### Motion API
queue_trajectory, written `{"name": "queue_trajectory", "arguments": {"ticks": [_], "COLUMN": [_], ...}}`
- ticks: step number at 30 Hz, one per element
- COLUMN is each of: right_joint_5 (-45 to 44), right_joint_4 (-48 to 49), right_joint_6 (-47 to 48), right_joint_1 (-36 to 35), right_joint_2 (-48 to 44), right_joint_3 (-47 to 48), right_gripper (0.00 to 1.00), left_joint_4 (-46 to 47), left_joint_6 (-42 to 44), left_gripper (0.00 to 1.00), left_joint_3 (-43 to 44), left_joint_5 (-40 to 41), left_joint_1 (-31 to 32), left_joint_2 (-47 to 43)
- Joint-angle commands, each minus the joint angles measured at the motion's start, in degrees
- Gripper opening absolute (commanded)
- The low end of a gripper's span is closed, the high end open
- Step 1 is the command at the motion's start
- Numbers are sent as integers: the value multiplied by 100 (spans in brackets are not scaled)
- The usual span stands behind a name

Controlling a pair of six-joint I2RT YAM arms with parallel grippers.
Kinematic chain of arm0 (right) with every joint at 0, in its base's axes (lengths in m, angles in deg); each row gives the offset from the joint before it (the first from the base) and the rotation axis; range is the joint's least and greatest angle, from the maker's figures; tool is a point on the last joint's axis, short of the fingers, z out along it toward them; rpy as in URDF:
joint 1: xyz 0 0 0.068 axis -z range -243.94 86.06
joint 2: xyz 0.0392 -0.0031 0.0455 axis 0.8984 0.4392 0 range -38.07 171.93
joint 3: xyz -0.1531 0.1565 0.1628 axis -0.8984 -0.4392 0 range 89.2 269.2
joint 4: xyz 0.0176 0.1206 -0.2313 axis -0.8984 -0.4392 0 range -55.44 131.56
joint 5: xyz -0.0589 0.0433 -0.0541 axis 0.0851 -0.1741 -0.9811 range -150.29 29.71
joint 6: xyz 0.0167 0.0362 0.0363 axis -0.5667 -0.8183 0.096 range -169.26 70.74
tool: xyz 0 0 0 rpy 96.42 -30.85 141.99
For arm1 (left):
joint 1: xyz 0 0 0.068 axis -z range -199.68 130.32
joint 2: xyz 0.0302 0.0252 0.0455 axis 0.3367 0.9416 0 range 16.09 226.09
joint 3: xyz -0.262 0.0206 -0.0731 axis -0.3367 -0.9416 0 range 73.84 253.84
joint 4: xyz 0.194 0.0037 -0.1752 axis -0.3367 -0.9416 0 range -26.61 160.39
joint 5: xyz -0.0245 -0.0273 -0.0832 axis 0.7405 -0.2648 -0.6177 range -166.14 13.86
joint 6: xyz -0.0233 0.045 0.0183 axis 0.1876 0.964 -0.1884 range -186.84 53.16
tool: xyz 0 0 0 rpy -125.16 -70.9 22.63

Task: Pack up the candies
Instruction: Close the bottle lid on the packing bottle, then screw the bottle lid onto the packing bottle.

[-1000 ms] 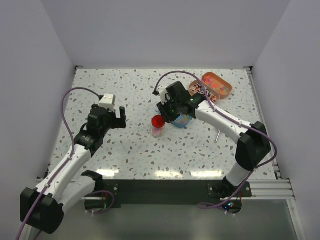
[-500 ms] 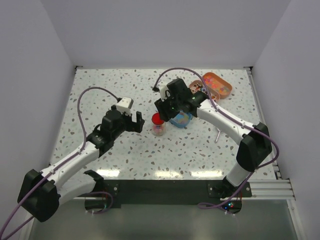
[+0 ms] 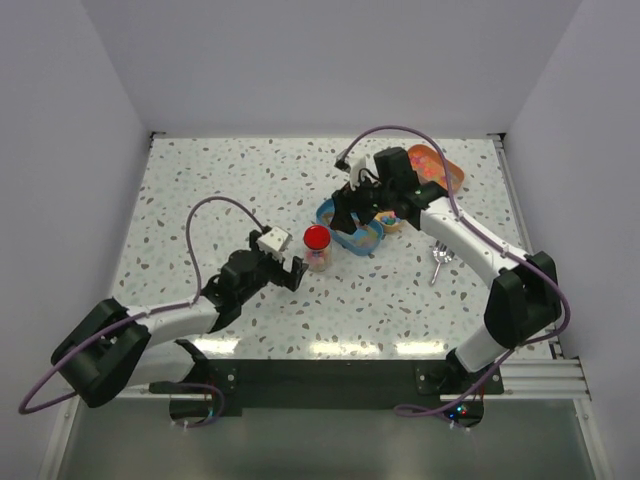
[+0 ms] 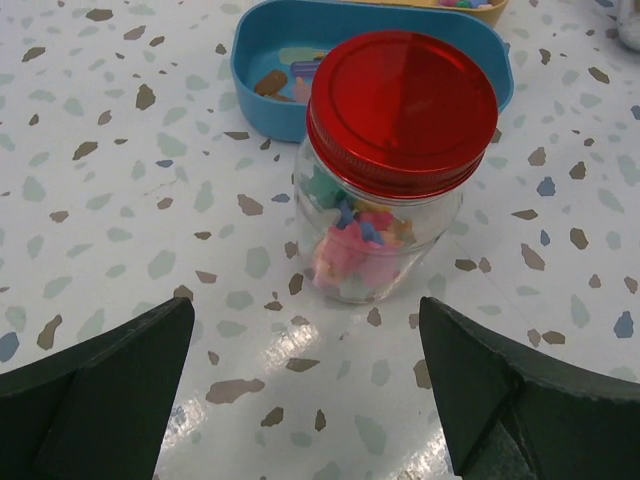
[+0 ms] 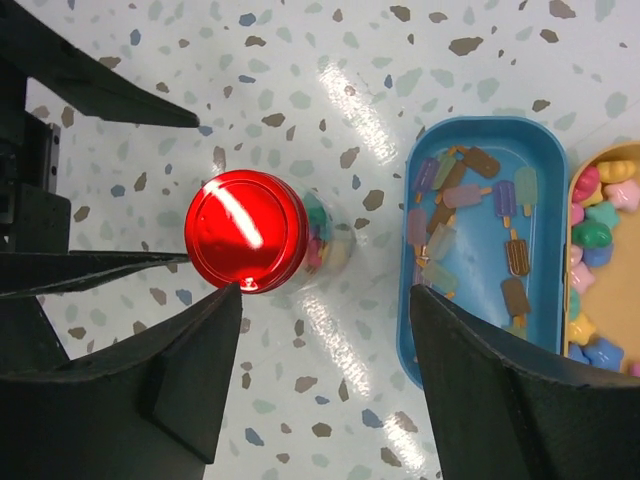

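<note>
A small glass jar [image 4: 372, 262] with a red lid [image 4: 402, 108] stands upright at mid-table and holds mixed-colour candies [image 4: 352, 243]. My left gripper [image 4: 310, 400] sits low just in front of the jar, open, its fingers apart on either side and not touching it. My right gripper [image 5: 325, 350] hovers open above the gap between the red lid [image 5: 245, 230] and the blue tin [image 5: 545, 150], gripping nothing. More candies [image 5: 455, 195] lie in that blue tin. From above, the jar [image 3: 317, 245] stands between the left gripper [image 3: 288, 268] and the right gripper [image 3: 347, 213].
A yellow tin [image 5: 575, 330] of candies lies against the blue tin's far side. An orange tin [image 3: 437, 166] with candies sits at the back right. A silver scoop [image 3: 438, 262] lies to the right of the blue tin [image 3: 352, 240]. White walls close in the table.
My left arm has swung right and low, up to the jar. My right gripper has opened wider and drawn back and right from the jar.
</note>
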Motion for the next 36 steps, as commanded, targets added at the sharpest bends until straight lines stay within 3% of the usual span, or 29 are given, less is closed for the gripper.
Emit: {"name": "queue_trajectory", "arguments": {"ticks": [1,6,19,28,32,36], "right_joint_5": [718,910,1403,1473,1482,1500], "right_joint_4": [520,766,696,625,634,704], "right_joint_6": [426,514,901,524,295,40], "right_joint_1": [-15,12,65,73,73,65], "right_joint_2": [-81,25,561,772,860,886], "right_joint_3": [-51,-174,63,292,370,432], "right_gripper": [73,78,77,63,50,47], "left_joint_4": [1475,2091,2838,2864,2900,2900], "left_joint_6": [375,568,692,692,692,683], "left_gripper": [100,100,97,80,76,73], "left_joint_3": [26,219,817,887,870,896], "left_joint_5": [-274,-528,-1117,-1223,-1223,-1258], "left_joint_1": [17,17,17,26,17,17], "left_joint_2": [331,999,2264,2476,2485,2485]}}
